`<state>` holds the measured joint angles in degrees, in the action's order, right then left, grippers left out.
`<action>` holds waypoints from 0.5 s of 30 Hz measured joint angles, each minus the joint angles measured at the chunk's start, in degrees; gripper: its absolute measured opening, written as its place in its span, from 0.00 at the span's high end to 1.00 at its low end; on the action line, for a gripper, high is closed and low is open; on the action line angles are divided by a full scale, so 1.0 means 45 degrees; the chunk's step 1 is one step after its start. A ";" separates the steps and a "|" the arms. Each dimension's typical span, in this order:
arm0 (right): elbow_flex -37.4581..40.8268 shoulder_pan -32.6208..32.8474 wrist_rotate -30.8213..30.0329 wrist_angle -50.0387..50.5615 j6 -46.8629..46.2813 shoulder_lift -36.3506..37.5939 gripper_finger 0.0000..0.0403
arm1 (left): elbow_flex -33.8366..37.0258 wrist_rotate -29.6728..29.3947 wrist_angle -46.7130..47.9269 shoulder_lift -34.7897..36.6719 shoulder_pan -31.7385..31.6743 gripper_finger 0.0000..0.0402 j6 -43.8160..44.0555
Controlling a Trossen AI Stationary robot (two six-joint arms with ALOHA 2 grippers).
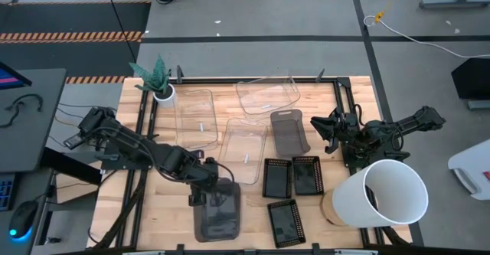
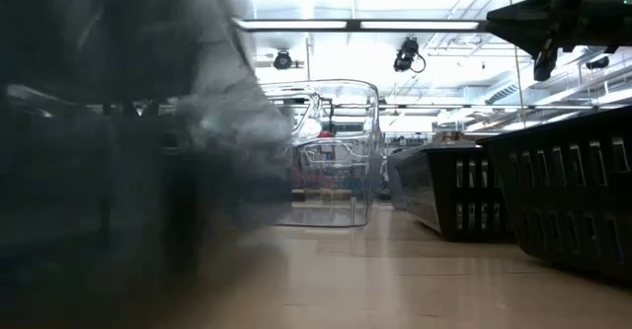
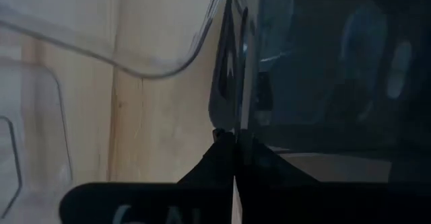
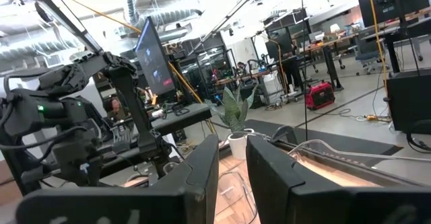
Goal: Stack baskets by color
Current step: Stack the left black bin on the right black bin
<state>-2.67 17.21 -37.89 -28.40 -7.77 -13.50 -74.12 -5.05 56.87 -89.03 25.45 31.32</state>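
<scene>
A smoky grey basket (image 1: 217, 215) sits at the table's near edge, with my left gripper (image 1: 217, 187) shut on its far wall. A second grey basket (image 1: 289, 131) lies at mid-table. Three clear baskets (image 1: 195, 117) (image 1: 266, 94) (image 1: 243, 146) lie at the far and middle left. Black mesh baskets (image 1: 276, 177) (image 1: 308, 174) (image 1: 283, 222) lie to the right of the held one. My right gripper (image 1: 328, 132) waits raised at the right, open by a narrow gap (image 4: 232, 160), holding nothing. My left gripper pinches the grey basket's far short wall at its rim (image 3: 237, 116), one finger (image 3: 215, 160) outside and the other (image 3: 266, 160) inside. The fingers come steeply from above, slanting from the left. Whether the basket's bottom rests on the table cannot be told.
A big white bucket (image 1: 387, 197) stands upright at the near right. A small white plant pot (image 1: 163, 94) stands at the far left corner. Bare wood (image 1: 161, 217) shows left of the held basket. A black frame (image 1: 337, 94) edges the table.
</scene>
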 joint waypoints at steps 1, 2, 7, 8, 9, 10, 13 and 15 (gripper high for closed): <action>0.0001 0.0000 0.0001 0.0000 0.0000 0.0000 0.80 | -0.0029 -0.0062 -0.0106 0.0000 0.0000 0.98 -0.0114; 0.0002 0.0000 0.0004 0.0000 0.0000 0.0000 0.80 | -0.0031 -0.0142 -0.0263 0.0000 0.0000 0.97 -0.0254; 0.0000 -0.0002 0.0004 -0.0002 -0.0002 0.0000 0.79 | -0.0041 -0.0272 -0.0557 -0.0158 0.0086 0.97 -0.0797; 0.0002 -0.0004 0.0000 0.0000 0.0000 0.0004 0.80 | -0.0041 -0.0304 -0.0608 -0.0234 0.0142 0.97 -0.0859; 0.0000 0.0000 0.0000 0.0000 0.0000 0.0000 0.80 | -0.0039 -0.0328 -0.0650 -0.0328 0.0194 0.97 -0.0965; -0.0002 0.0000 0.0000 -0.0005 0.0000 0.0004 0.80 | -0.0041 -0.0350 -0.0726 -0.0428 0.0238 0.97 -0.1063; 0.0000 0.0000 0.0000 -0.0022 0.0000 0.0005 0.79 | -0.0041 -0.0303 -0.0816 -0.0797 0.0356 0.97 -0.1215; 0.0000 0.0000 0.0000 -0.0021 0.0000 0.0002 0.79 | -0.0036 -0.0299 -0.0745 -0.0972 0.0404 0.97 -0.1215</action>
<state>-2.66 17.21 -37.89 -28.50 -7.77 -13.49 -74.28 -6.39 53.51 -93.41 27.27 25.85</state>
